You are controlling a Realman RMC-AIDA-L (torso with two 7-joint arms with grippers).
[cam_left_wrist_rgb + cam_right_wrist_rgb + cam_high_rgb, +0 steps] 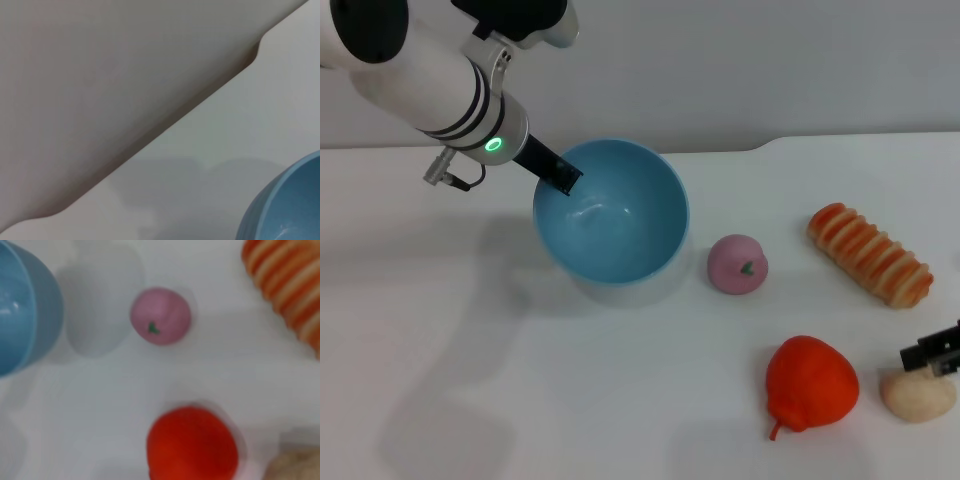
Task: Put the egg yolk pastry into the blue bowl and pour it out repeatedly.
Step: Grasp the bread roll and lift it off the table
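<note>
White tabletop [440, 330] fills the head view, pale wall behind. Up on the robot's left, the left gripper [560, 176] has its dark finger hooked over the far rim of the blue bowl [612, 212], and the bowl sits tipped, mouth leaning toward the camera, empty inside. I read that as clamped on the rim, holding the bowl. Over on the right edge, the right gripper [932, 352] pokes in, just a dark fingertip showing, still a little above the egg yolk pastry [918, 394], not touching it. Whether those fingers are spread or closed, I cannot tell. Between the two: a pink ball [738, 264] just beside the bowl, a red fruit [810, 384] next to the pastry, a striped bread roll [869, 254] farther back.

Left wrist view now: mostly wall and table edge, with a slice of the bowl's blue wall [285, 205] in the corner. No fingers visible.

Right wrist view: pink ball [160, 315] centre stage, bowl [25, 310] off to one side, red fruit [192, 444] close in, and the pastry [295, 467] barely peeking at the corner.

So the pastry is out on the table, well apart from the bowl. My read: this is the pick-up step. Next, the right gripper needs to settle around that soft lump, close gently, lift clear of the red fruit, and carry it across to the bowl.
</note>
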